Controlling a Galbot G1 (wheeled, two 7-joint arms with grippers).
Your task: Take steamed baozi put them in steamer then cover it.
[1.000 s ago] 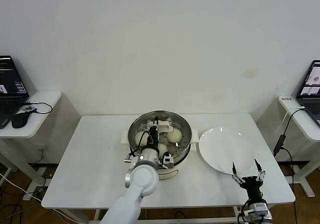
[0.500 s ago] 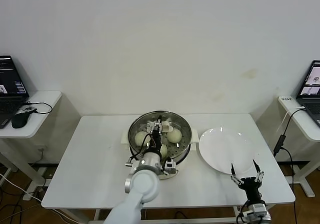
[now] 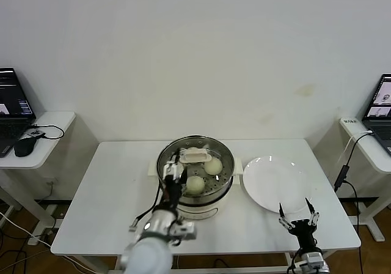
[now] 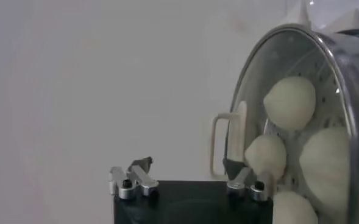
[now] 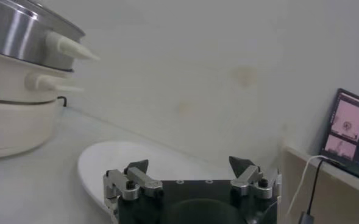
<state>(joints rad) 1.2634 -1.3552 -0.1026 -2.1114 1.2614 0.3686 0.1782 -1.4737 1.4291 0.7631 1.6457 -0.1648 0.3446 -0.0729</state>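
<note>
Glass cover released, apparently seated.

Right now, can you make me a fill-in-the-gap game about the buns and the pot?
1. The steamed baozi sit inside the ____.
2. The clear glass cover lies on ____ of the steamer.
3. The white plate beside the steamer holds ____ buns.
4. The left pincer, at the steamer's near rim, is ____.

Missing words: steamer; top; no; open
</note>
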